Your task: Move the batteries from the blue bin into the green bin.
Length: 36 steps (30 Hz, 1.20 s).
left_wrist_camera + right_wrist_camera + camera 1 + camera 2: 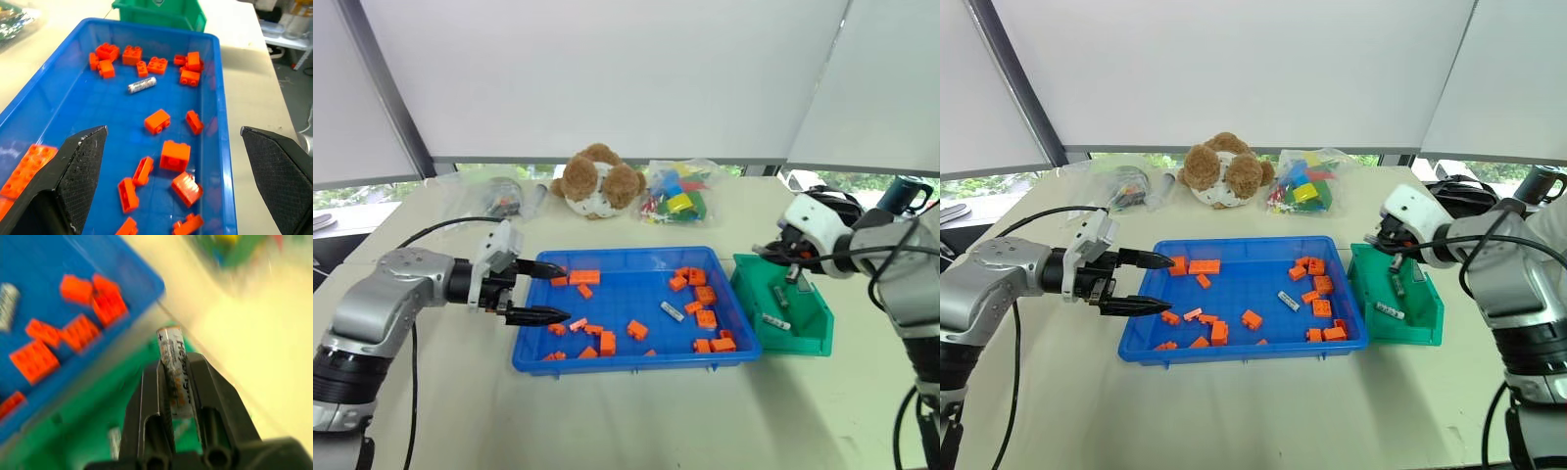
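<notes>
The blue bin (607,323) lies in the middle of the table with several orange bricks (704,294) scattered in it. One of the batteries (672,311) lies among them, right of the bin's centre, also seen as the silver cylinder (142,84). The green bin (811,333) stands against the blue bin's right side, and two more batteries lie inside it. My right gripper (172,363) hangs over the green bin, shut on a battery (172,345) that sticks up past the fingers. My left gripper (565,291) is open over the blue bin's left end, with nothing between its fingers.
A brown and white plush toy (599,181) sits behind the blue bin. A clear bag of coloured bricks (675,194) lies beside it, and another clear bag (499,196) lies at the back left. A black cable (440,230) runs along the left arm.
</notes>
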### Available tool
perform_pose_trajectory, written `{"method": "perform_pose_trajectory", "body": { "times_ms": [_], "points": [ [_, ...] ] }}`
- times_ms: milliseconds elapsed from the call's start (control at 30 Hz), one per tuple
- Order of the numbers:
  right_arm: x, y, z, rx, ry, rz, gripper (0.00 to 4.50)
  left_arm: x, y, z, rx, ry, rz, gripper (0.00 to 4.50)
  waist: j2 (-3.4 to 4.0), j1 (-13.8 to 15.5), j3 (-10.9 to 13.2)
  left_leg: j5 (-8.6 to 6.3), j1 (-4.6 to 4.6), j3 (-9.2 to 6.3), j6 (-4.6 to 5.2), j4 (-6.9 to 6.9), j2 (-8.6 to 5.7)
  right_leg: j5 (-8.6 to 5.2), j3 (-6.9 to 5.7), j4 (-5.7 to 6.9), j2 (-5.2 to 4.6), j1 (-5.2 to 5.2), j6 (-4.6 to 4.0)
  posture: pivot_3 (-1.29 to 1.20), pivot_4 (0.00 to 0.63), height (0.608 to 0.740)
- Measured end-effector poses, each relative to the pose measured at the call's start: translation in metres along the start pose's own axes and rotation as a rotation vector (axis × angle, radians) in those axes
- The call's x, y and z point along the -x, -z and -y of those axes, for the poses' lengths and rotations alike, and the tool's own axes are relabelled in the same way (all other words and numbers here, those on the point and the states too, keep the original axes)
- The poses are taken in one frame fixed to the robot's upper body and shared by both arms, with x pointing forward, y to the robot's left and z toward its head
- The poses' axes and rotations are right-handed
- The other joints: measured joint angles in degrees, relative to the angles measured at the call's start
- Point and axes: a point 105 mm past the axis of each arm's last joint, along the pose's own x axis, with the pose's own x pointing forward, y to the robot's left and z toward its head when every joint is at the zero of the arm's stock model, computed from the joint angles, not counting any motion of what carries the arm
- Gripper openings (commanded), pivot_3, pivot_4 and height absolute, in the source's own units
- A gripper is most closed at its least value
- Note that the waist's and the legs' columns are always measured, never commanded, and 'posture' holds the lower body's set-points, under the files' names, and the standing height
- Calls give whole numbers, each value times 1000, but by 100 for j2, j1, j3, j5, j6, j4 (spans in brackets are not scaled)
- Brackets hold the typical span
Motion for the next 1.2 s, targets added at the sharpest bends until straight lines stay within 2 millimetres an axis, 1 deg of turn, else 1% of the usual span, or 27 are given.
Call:
{"method": "perform_pose_trajectory", "body": {
  "times_ms": [100, 167, 233, 267, 400, 433, 467, 500, 533, 600, 633, 667, 733, 800, 867, 900, 967, 1200],
  "points": [
    [-1, 17, -7, -32, -6, -56, 21, -2, 0, 0, 2, 7, 4, 4500, 1, -9, 0, 0, 0, 1, 0, -1, 0, 0, 3, 0, 0, -3, 0, 0, 150, 733],
    [-1, 23, -9, -45, -4, -75, 1025, -3, 0, 0, 5, 13, 9, 4500, 1, 1, 0, 0, 0, 1, 0, -1, 0, 0, 3, 0, 0, -3, 0, 0, 150, 733],
    [-1, 23, -10, -50, -2, -76, 1700, -3, 0, -1, 9, 13, 10, 4500, 1, 5, 0, 0, -1, 1, 0, 0, 0, 0, 3, 0, 0, -3, 0, 0, 150, 733],
    [-1, 24, -11, -57, -5, -76, 2297, -3, -1, -1, 10, 15, 11, 4500, 1, 6, 0, 0, -1, 1, 0, 0, 0, 0, 3, 0, 0, -3, 0, 0, 150, 733],
    [-2, 22, -13, -74, -22, -63, 4341, -3, -1, 0, 15, 25, 13, 4500, 1, 12, 1, 0, -1, 2, 0, 2, 0, 0, 3, 0, -1, -2, 0, 0, 150, 733],
    [-2, 20, -13, -76, -25, -54, 4432, -3, -1, 1, 16, 28, 14, 4500, 1, 11, 1, 0, -1, 2, 0, 2, 0, 0, 3, -1, -1, -2, 0, 0, 150, 733],
    [-2, 17, -12, -76, -27, -39, 4432, -3, -1, 1, 18, 29, 15, 4500, 1, 10, 1, 0, -1, 2, 0, 2, 0, 0, 3, 0, -1, -2, 0, 0, 150, 733],
    [-1, 9, -11, -78, -36, -6, 4432, -3, -1, 1, 22, 31, 16, 4500, 1, 9, 1, 0, -1, 2, 0, 1, 0, 0, 3, 0, -1, -2, 0, 0, 150, 733],
    [0, 0, -10, -73, -46, 29, 4432, -3, -1, 1, 27, 33, 17, 4500, 1, 8, 1, 0, -1, 2, 0, 0, 0, 0, 3, 0, 0, -3, 0, 0, 150, 733],
    [1, -31, -15, -71, -99, 141, 4432, -3, -2, 1, 30, 35, 17, 4500, 1, -20, 1, 0, 1, -1, 0, -2, 1, 0, 3, 1, 4, -3, 0, 0, 150, 733],
    [1, -42, -20, -65, -126, 176, 4432, -3, -3, 1, 25, 37, 19, 4500, 1, -19, 1, 0, 1, -3, 0, -2, 1, 0, 3, 1, 5, -3, 0, 0, 150, 733],
    [-4, -53, -30, -80, -173, 205, 4432, -3, -5, 1, 18, 37, 19, 4500, 0, -14, 0, 0, 1, -4, 0, -2, 1, 0, 3, 2, 6, -3, 0, 0, 150, 733],
    [-20, -66, -55, -120, -274, 216, 4432, -2, -7, 0, 8, 34, 15, 4500, -1, -3, 0, 0, 0, -3, 0, -1, 1, 0, 3, 3, 4, -2, 0, 0, 150, 733],
    [-40, -66, -83, -162, -362, 182, 4432, -1, -7, -1, 10, 30, 12, 4500, -1, 20, 0, 0, -5, -1, 0, 1, 0, 0, 2, 2, 1, -4, 0, 0, 150, 733],
    [-54, -66, -102, -187, -406, 147, 4432, 0, -7, -1, 11, 28, 11, 4500, -1, 46, 0, 0, -11, -1, 1, 5, -1, 0, 2, 1, -1, -6, 0, 0, 150, 733],
    [-59, -66, -108, -197, -413, 133, 4432, 0, -7, -1, 11, 27, 10, 4500, -1, 55, 0, -1, -12, -1, 1, 6, -1, 0, 2, 1, -2, -6, 0, 0, 150, 733],
    [-64, -66, -115, -203, -415, 118, 4432, 0, -7, -2, 10, 24, 8, 4500, -2, 59, 0, -1, -12, -1, 1, 7, -1, 0, 2, 1, -2, -6, 0, 0, 150, 733],
    [-84, -61, -128, -277, -412, 71, 4432, 3, -1, -1, 28, 8, -6, 4500, -2, 8, -1, -1, -11, -2, 1, 3, -1, 0, 2, 1, 1, -7, 0, 0, 150, 733]
  ]
}}
